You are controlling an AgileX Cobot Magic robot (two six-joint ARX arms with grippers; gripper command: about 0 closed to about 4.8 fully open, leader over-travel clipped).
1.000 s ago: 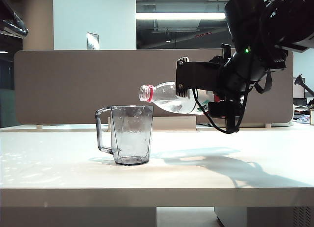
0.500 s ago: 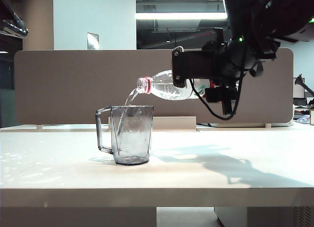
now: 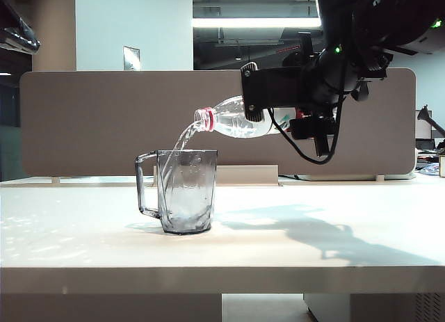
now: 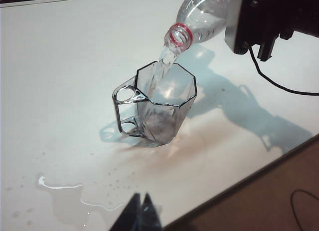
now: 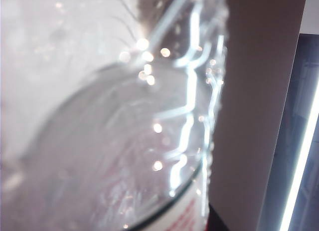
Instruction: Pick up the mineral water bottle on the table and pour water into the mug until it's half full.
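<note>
Right gripper clamps the clear, red-ringed mineral water bottle lying near-level, mouth dipping toward the mug, water streaming; left gripper fingers together

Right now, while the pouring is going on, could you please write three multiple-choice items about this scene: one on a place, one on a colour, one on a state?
1. Where is the mouth of the tilted clear plastic mineral water bottle?
A. Above the clear grey faceted plastic mug
B. Lying on the white table
C. Inside the mug

2. What colour is the ring on the bottle's neck?
A. Blue
B. Red
C. Green

3. What is the water doing?
A. Staying in the bottle
B. Streaming into the mug
C. Missing the mug entirely

Answers:
1 A: the bottle, held by the right gripper, hangs over the mug's rim.
2 B: the left wrist view shows a red ring.
3 B: a stream falls from the mouth into the mug, while the left gripper waits apart with its fingers together.
</note>
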